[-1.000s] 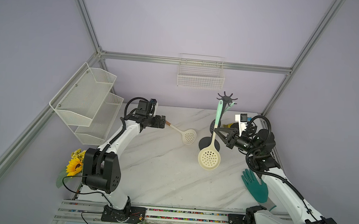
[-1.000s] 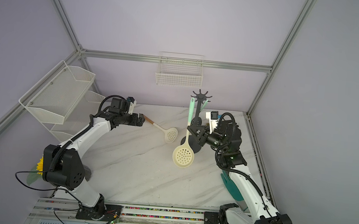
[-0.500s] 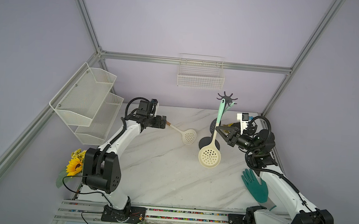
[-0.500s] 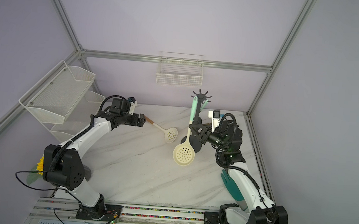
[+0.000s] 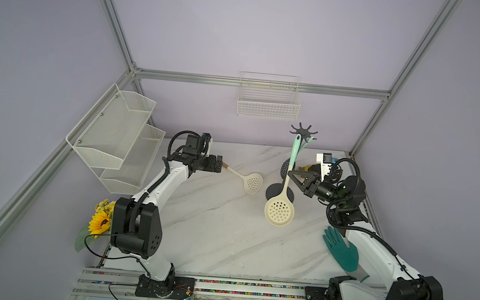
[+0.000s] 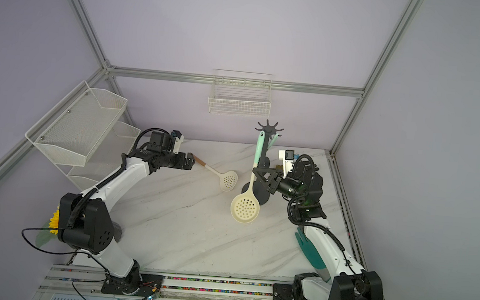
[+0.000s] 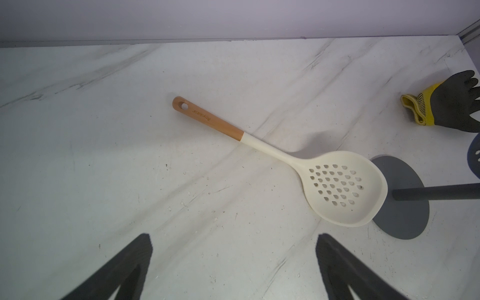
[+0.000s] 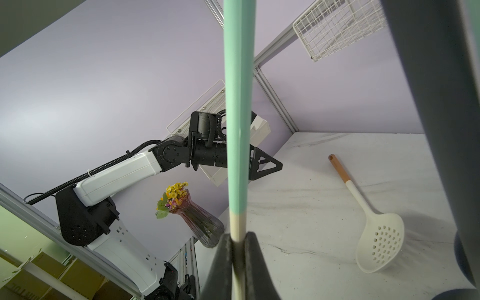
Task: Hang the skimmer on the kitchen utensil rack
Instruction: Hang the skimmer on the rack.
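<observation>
A cream skimmer (image 5: 279, 212) with a mint-green handle (image 8: 239, 104) hangs upright above the table in both top views. My right gripper (image 5: 290, 173) (image 6: 255, 170) (image 8: 238, 239) is shut on its shaft just below the green part. The handle's top end reaches the front hooks of the dark grey kitchen utensil rack (image 5: 303, 131) (image 6: 269, 127); whether it sits on a hook I cannot tell. My left gripper (image 5: 219, 163) (image 7: 233, 244) is open and holds nothing, over the handle end of a second, wooden-handled skimmer (image 7: 342, 189) (image 5: 252, 183) lying on the table.
A dark slotted utensil (image 5: 284, 168) hangs on the rack, whose round base (image 7: 405, 215) stands just right of the lying skimmer's head. A teal glove (image 5: 342, 251), a black-and-yellow glove (image 7: 446, 106), a flower vase (image 8: 197, 220), the white wire basket (image 5: 268, 101) and the mesh shelf (image 5: 115, 134) surround the workspace.
My right gripper has shifted only slightly beside the rack, with the skimmer still in it. The left arm has stayed where it was.
</observation>
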Tool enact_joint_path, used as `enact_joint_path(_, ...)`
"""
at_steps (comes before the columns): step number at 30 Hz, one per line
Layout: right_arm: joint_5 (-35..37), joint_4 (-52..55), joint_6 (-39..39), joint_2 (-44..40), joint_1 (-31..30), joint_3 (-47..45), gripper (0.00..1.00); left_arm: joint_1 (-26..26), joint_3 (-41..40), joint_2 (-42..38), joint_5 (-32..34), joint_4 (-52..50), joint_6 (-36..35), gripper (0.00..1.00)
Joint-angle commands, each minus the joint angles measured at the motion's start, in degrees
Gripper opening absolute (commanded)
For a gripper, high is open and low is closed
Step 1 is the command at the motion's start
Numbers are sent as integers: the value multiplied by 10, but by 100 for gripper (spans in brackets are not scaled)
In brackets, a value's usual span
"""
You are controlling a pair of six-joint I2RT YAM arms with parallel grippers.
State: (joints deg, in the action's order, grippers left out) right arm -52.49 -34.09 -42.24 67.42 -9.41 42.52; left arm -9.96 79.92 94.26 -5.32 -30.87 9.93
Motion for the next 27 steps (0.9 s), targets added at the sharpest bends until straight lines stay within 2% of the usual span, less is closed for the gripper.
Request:
enact_joint_path(1, -7, -49, -24, 7, 2, -9, 0, -5, 14, -3, -2, 21, 2, 100)
enact_joint_path(17, 1, -80, -42, 32, 2, -22, 0, -6, 13, 0, -4, 21, 1, 100)
enact_joint_path(27, 53, -83, -18, 65, 5, -24, 0, -7, 10, 0, -5, 20, -1, 100)
